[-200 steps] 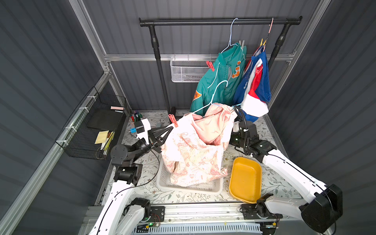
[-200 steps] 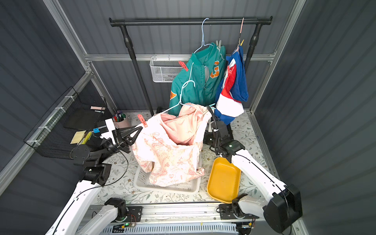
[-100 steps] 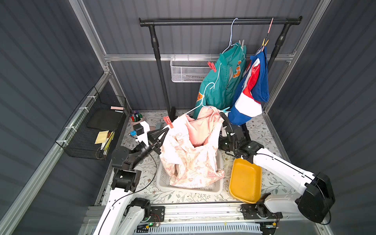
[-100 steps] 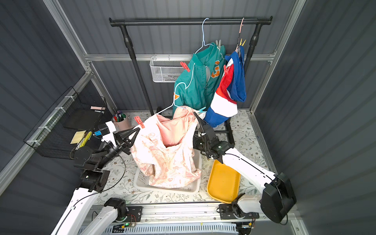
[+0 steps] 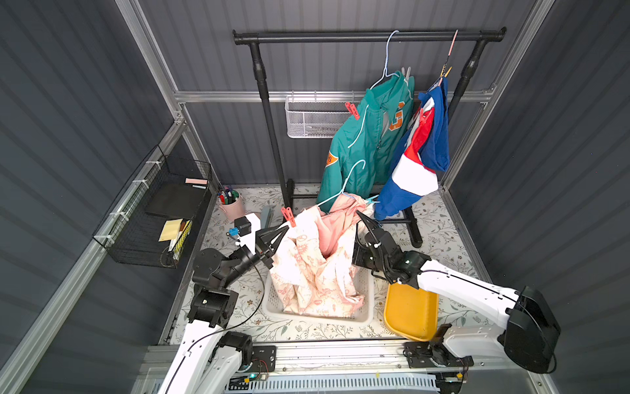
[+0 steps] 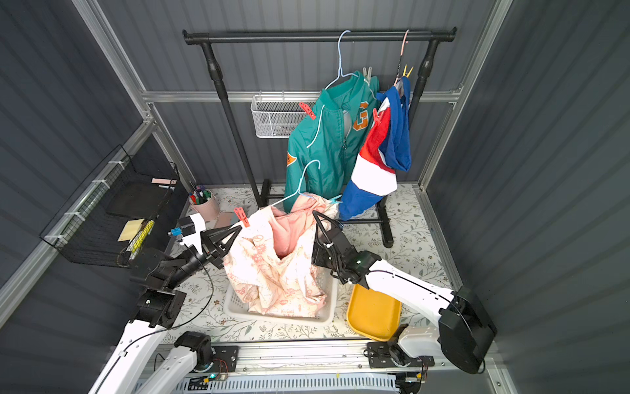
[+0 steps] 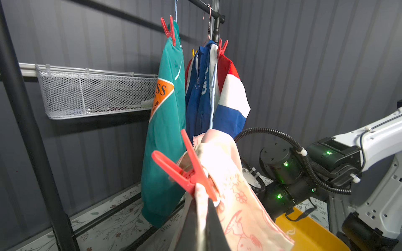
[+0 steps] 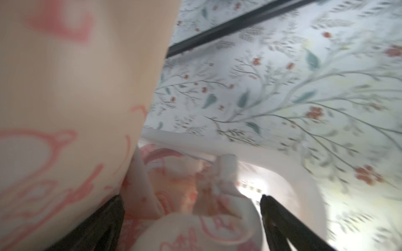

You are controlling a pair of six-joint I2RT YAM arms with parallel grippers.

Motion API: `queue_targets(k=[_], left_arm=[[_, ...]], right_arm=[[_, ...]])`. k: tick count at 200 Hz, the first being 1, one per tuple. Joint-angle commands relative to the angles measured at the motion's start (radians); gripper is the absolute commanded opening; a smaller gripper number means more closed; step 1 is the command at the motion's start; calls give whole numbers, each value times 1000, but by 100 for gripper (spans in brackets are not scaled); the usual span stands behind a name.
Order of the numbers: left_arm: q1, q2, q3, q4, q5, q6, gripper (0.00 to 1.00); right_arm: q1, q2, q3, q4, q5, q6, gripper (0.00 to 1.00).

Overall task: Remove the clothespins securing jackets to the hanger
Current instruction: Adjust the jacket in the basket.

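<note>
Left jaws pinch the edge of the cream jacket [image 7: 230,173] just beside a red clothespin [image 7: 187,171]. That jacket slumps into the white basket [image 5: 271,302], hiding the right jaws in both top views; the blurred wrist view shows them spread. The teal jacket [image 5: 364,146] and colour-block jacket [image 5: 414,174] hang pegged behind.

"What holds everything up?"

"A table [image 5: 453,238]. Its top has a cloth with leaves and little red flowers."

"What sits on it?"

"A white basket [image 5: 327,319] by the front edge, in the middle. A yellow tray [image 5: 409,314] is just beside it, nearer the front right corner."

"And at the back?"

"A pink cup [image 5: 232,209] full of pens stands in the back left corner. Two black rack feet [image 5: 414,235] stand near the back edge."
</note>
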Motion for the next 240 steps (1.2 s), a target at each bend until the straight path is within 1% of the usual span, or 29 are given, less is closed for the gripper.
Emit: queue_targets(k=[1,28,55,71,86,100,114,139,161,192,220,240], left_arm=[[-7,-36,-18,69,54,4,0],[-7,-71,-40,117,45,-36,0],[-7,-98,-42,111,59,-31,0],[-7,-88,-29,83,79,-7,0],[-7,-82,-28,81,79,-7,0],[-8,-81,-40,106,92,-24,0],[-7,-72,-46,116,99,-29,0],[-7,-52,-38,123,124,-27,0],[-9,-47,-41,112,133,-15,0],[-8,-34,-42,111,136,-10,0],[-8,-30,-47,110,144,-7,0],[-10,-28,-45,100,148,0,0]], right_arm=[[6,-110,-11,-36,137,24,99],[6,-177,-13,-123,197,16,99],[-7,-227,-23,-162,227,-29,99],[-38,-265,-31,-143,157,-71,99],[-51,-301,-14,-129,92,-166,98],[-54,-335,35,-189,61,-247,97],[-58,-370,76,-224,-5,-329,95],[-58,-403,147,-269,-121,-422,91],[-60,-387,216,-236,-199,-455,89],[-61,-302,333,-129,-270,-458,87],[-63,-212,416,-56,-295,-455,78],[-66,-163,454,-19,-294,-456,74]])
